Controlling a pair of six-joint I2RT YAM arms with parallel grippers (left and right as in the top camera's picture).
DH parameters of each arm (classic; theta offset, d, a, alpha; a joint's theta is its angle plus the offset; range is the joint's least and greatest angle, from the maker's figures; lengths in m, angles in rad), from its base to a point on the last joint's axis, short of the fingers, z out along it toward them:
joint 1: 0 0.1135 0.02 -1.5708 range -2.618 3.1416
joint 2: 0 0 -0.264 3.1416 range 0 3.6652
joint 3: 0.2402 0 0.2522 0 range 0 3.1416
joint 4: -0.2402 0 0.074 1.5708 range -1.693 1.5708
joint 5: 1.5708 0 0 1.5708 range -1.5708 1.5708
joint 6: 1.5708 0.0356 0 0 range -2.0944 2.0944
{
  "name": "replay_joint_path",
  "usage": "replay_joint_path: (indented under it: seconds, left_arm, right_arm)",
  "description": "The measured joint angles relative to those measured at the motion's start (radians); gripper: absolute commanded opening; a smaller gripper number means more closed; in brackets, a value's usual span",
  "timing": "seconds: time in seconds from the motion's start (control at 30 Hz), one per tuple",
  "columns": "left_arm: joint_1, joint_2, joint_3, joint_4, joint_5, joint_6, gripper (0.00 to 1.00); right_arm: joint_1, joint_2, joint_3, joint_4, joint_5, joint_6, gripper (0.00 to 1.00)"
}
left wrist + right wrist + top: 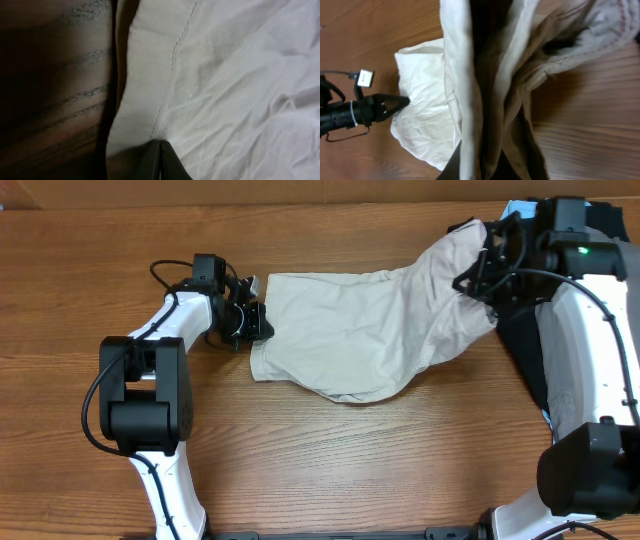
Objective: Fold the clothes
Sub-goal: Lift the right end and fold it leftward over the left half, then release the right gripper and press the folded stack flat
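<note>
Seen from overhead, the beige shorts [370, 330] are spread across the middle of the wooden table [350, 470], running from the left arm over to the far right. The left fingers [258, 320] are set against the left edge of the shorts, low on the table. The right end of the cloth is lifted and bunched, and it is gripped by the right fingers [480, 275]. A black garment [522, 355] is partly covered by the right arm, just beside the shorts.

In the left wrist view, a stitched hem of the shorts [225, 90] is shown close up, lying on the table [50, 100]. The left fingers [170, 167] are closed together, with the edge of the cloth pinched at their tips.

In the right wrist view, the shorts [462, 75] are seen hanging in long folds, drawn up into the right fingers [449, 171], which are closed on the cloth and mostly hidden by it. Beyond, the rest of the garment is laid flat on the table [590, 125], and the left fingers [390, 104] are seen closed to a point at its edge.
</note>
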State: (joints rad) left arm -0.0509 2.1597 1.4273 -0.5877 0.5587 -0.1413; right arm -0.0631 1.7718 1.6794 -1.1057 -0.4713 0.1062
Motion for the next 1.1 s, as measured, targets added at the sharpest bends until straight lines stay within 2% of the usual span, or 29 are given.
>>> replay_joint_path:
  seconds: [0.23, 0.47, 0.73, 0.77, 0.8, 0.83, 0.9, 0.97, 1.1]
  left_arm:
    - [-0.001, -0.007, -0.015, 0.021, 0.0, -0.039, 0.04]
    - [-0.011, -0.007, -0.018, 0.037, -0.001, -0.05, 0.04]
    - [-0.012, -0.007, -0.018, 0.039, -0.001, -0.052, 0.04]
    - [-0.012, -0.007, -0.018, 0.039, -0.001, -0.052, 0.04]
    - [-0.012, -0.007, -0.018, 0.039, -0.001, -0.052, 0.04]
    - [-0.012, -0.007, -0.019, 0.039, -0.001, -0.052, 0.04]
    - [-0.012, -0.007, -0.019, 0.039, -0.001, -0.056, 0.04]
    - [-0.012, -0.007, -0.019, 0.039, -0.001, -0.06, 0.04]
    - [-0.013, -0.007, -0.016, 0.031, -0.002, -0.063, 0.05]
  right_arm:
    - [0.244, 0.006, 0.002, 0.1, 0.087, 0.106, 0.04]
    - [0.469, 0.107, 0.006, 0.215, 0.192, 0.257, 0.04]
    - [0.595, 0.235, 0.006, 0.329, 0.267, 0.361, 0.04]
    - [0.605, 0.251, 0.006, 0.351, 0.273, 0.368, 0.08]
    - [0.614, 0.261, 0.006, 0.362, 0.278, 0.374, 0.19]
    - [0.623, 0.272, 0.006, 0.372, 0.282, 0.384, 0.5]
    - [0.649, 0.299, 0.006, 0.397, 0.288, 0.411, 0.69]
    - [0.671, 0.312, 0.006, 0.424, 0.283, 0.423, 0.82]
    - [0.708, 0.314, 0.008, 0.431, 0.264, 0.432, 0.85]
